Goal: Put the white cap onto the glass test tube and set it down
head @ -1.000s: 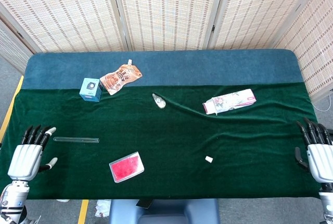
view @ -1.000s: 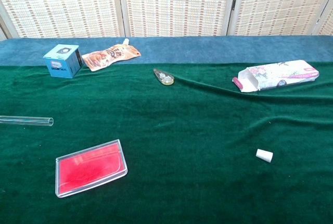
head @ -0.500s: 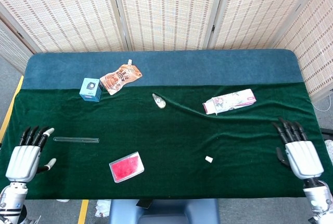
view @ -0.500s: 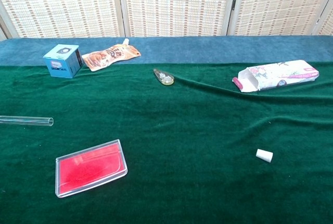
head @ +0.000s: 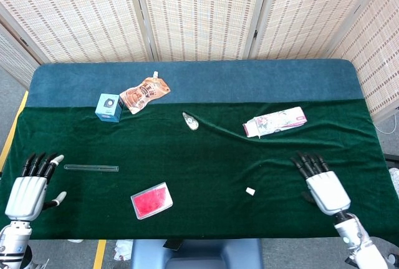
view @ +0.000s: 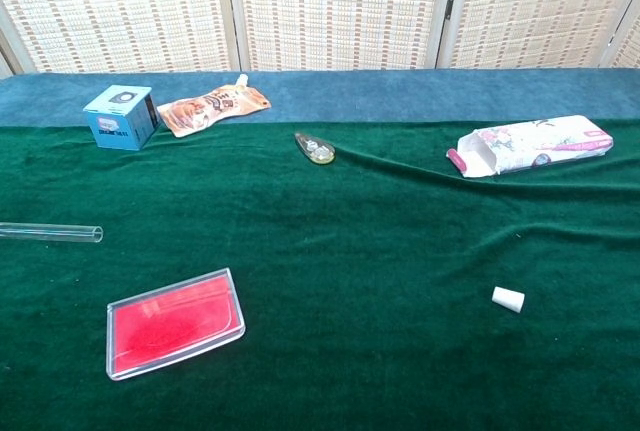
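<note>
The small white cap (head: 250, 191) (view: 507, 299) lies on the green cloth at the front right. The glass test tube (head: 91, 168) (view: 51, 233) lies flat at the left, its open end pointing right. My right hand (head: 322, 184) hovers to the right of the cap, fingers spread, holding nothing. My left hand (head: 32, 185) is at the table's left front edge, left of the tube, fingers apart and empty. Neither hand shows in the chest view.
A red flat case (head: 151, 200) lies at the front, between tube and cap. Further back are a blue box (head: 108, 107), an orange pouch (head: 144, 93), a small clear dispenser (head: 190, 120) and a floral carton (head: 275, 122).
My right hand has moved left from the table's right edge toward the cap. My left hand has stayed almost still. The objects have not moved.
</note>
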Robot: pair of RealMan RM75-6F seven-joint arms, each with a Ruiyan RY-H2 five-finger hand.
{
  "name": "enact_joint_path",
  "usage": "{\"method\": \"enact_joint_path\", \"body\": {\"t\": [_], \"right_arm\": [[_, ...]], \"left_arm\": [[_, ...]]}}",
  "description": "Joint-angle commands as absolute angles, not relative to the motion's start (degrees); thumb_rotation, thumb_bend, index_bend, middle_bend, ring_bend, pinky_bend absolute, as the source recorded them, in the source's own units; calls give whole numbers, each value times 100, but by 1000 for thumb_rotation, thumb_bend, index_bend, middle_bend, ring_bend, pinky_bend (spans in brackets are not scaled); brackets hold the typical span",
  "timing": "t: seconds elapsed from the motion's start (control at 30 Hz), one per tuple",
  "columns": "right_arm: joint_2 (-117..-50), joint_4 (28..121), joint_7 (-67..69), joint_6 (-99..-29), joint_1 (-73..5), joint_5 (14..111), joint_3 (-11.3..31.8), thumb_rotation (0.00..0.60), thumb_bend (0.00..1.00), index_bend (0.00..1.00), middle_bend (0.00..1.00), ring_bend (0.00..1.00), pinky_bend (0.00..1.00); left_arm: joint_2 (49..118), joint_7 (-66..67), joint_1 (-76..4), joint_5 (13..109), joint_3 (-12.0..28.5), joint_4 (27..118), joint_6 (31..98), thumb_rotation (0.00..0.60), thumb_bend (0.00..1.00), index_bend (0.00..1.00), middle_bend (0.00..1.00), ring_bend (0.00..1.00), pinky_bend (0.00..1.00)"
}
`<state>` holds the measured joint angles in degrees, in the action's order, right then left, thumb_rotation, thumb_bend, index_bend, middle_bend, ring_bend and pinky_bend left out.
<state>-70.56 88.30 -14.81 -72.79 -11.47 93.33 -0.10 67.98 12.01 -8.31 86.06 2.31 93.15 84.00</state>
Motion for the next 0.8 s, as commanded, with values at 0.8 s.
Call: {"method": "enact_joint_path", "body": {"t": [0.8], "right_arm": [[-8299, 8126, -1767, -6310, -2090, 9328, -11, 600, 259, 0, 0, 0, 0]], "left_arm": [[6827, 1055, -790, 8586, 189, 9166, 8351, 600, 234, 183, 153, 97, 0]]}}
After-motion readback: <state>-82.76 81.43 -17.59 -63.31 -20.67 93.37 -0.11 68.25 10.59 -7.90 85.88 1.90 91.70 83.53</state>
